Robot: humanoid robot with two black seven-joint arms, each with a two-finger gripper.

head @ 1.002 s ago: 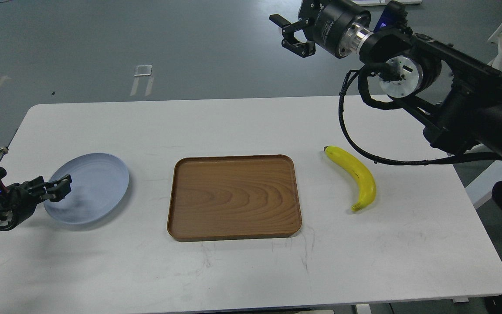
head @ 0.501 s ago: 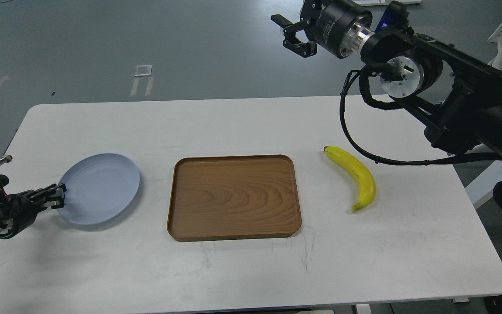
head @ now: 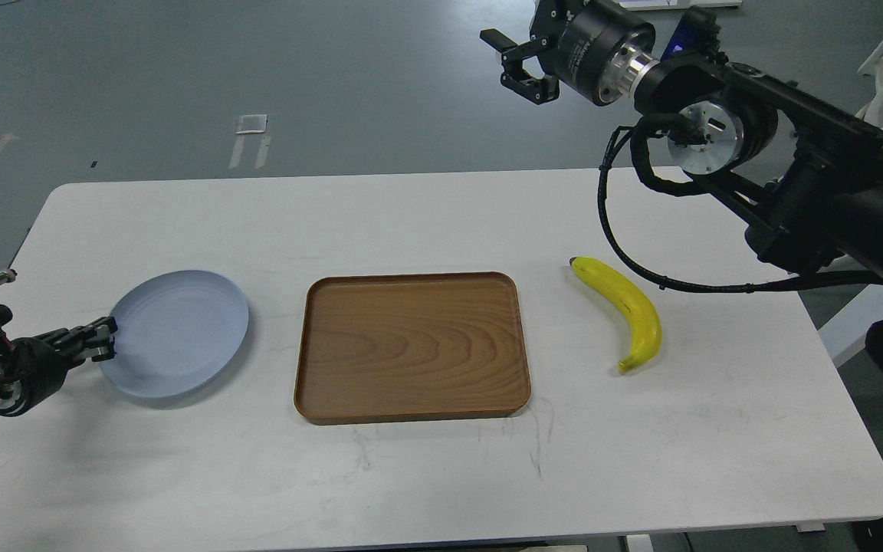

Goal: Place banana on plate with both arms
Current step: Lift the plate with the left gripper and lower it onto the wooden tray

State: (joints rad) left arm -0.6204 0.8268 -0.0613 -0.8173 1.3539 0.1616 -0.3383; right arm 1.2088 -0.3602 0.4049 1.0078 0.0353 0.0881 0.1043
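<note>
Fingers of the left tool point(head: 100, 341) sit at the left rim of the plate point(head: 177, 330), pinched close together on that edge as far as the head view shows, so it looks to be grasping the plate. The plate itself, pale blue-grey and round, sits on the left part of the white surface point(head: 426, 475), with a shadow beneath.

High at the far right, the right tool point(head: 516, 60) hangs in the air beyond the far edge of the surface, its two dark fingers spread apart and holding nothing. Its arm runs back to the right edge of the view, with a silver wrist ring and a looped black cable drooping toward the surface.

Between the two sides lies a rectangular brown wooden tray point(head: 411, 406), near the plate but apart from it, with nothing in it. To the right of the tray the banana point(head: 629, 307) lies flat on the surface, its dark stem tip pointing toward the far left, well apart from the plate and well below the right tool.
</note>
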